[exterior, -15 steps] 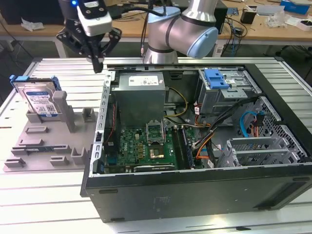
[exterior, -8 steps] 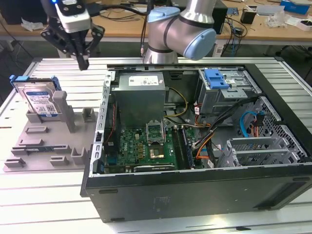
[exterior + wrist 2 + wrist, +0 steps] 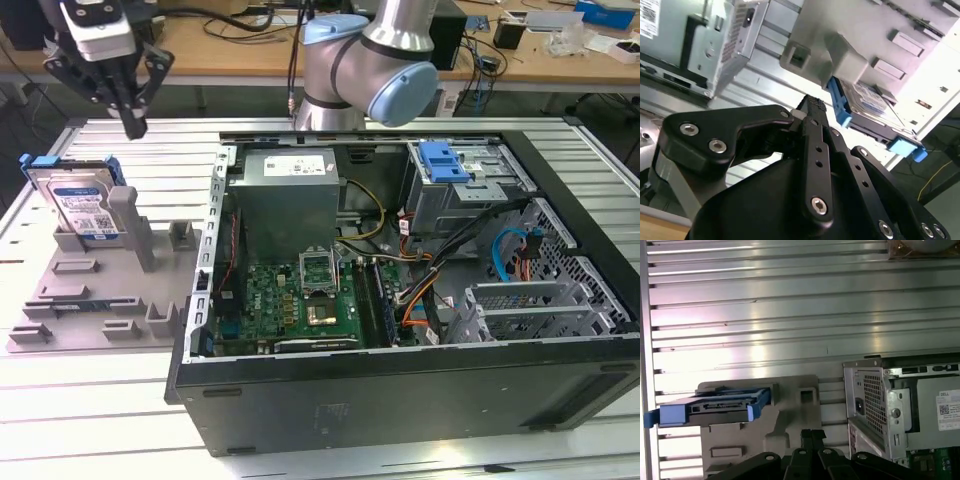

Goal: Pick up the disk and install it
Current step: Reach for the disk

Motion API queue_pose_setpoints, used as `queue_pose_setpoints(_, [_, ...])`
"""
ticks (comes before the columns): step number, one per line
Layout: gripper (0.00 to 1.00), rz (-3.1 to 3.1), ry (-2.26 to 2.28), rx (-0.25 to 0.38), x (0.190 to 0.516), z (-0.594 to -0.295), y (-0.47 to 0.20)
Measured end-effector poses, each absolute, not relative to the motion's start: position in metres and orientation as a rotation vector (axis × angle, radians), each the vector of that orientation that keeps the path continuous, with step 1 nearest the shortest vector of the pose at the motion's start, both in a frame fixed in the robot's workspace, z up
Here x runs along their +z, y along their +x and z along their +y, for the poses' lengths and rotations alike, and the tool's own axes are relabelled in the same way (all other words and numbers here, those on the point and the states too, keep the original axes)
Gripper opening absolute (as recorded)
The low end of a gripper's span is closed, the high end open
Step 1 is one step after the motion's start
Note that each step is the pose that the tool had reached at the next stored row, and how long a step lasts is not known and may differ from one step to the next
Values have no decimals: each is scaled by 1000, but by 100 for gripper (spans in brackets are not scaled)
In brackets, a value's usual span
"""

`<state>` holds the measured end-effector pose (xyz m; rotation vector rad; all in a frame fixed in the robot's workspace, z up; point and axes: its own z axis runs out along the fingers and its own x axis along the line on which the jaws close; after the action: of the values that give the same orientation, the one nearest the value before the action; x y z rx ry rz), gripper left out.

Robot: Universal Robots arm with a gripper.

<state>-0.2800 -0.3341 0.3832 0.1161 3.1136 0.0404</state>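
Just above and clear of the disk (image 3: 85, 205), holding nothing.
Gripper (image 3: 133, 125) at upper left of the exterior view, jaws together; disk standing on edge in the grey holder (image 3: 90, 300), left of the open computer case (image 3: 400, 400).

Computer case (image 3: 400, 395), black, open-sided, is laid on a slatted aluminium table (image 3: 90, 410).

Housed within:
- a grey power supply (image 3: 285, 195)
- a green motherboard (image 3: 290, 300)
- a metal drive cage (image 3: 480, 195) topped by a blue tab (image 3: 443, 160)
- bundled cables (image 3: 420, 285)

A grey slotted fixture plate (image 3: 95, 300) is set just beside the case, on the exterior view's left. A wooden desk (image 3: 230, 45) is seen behind the table.
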Motion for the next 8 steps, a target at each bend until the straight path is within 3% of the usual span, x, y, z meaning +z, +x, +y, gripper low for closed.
queue_pose_setpoints(8, [11, 3113, 116, 30, 381, -321, -315])
